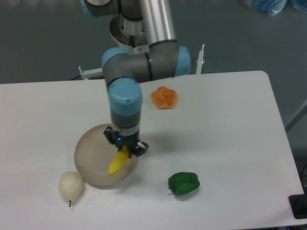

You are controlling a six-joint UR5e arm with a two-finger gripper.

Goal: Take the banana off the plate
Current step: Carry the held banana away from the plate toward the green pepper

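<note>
Partly hidden, banana (117, 163) top sits w/in gripper (126, 147) over plate (91, 153).

banana's (118, 162) upper end hidden inside gripper (126, 146), arm cut off by top edge

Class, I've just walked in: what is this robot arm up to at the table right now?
The arm's claw is shut on the banana and holds it over the right side of the tan plate, which otherwise looks bare. Whether the banana's lower end touches the plate cannot be told. A pale pear sits at the plate's lower left, a green pepper to its right, and an orange fruit farther back on the table.
</note>
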